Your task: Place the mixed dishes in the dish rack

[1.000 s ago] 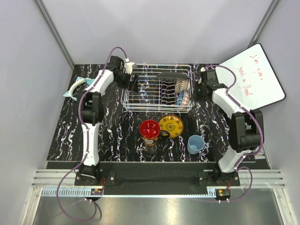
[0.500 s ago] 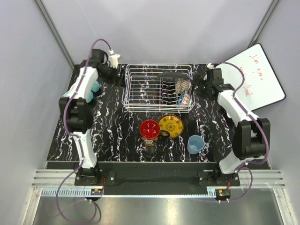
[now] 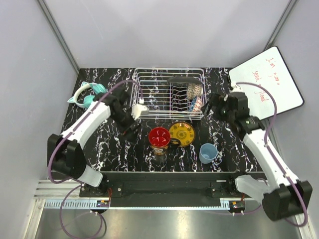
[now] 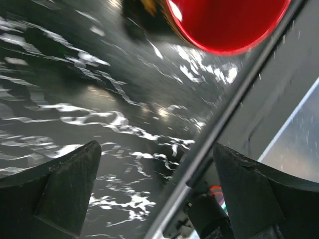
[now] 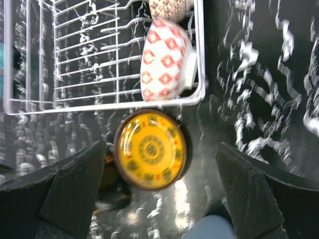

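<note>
Since half a second ago, the left arm has swung away from the back left corner and come forward. The right arm has risen beside the right side of the dish rack (image 3: 167, 69).

Now we see the left gripper (image 3: 132, 127) low over the black table (image 3: 114, 149), just left of the red bowl (image 3: 159, 136). Its two fingers are spread wide and nothing is between them. In the left wrist view, the bowl sits at the top and is apart from the fingers.

The right gripper (image 3: 217, 104) hangs beside the rack's near right corner. Its fingers are spread wide too, and it holds nothing. In the right wrist view, we look down on the yellow plate (image 5: 150, 149), which lies flat on the table just in front of the rack.

Inside the rack, at its right end, a patterned bowl (image 5: 162, 59) stands on its edge against the wire. A brown-mesh bowl (image 3: 194, 89) stands just behind it.

The red bowl and the yellow plate sit side by side on the table. The light-blue cup (image 3: 208, 152) stands near them, to the right.
</note>
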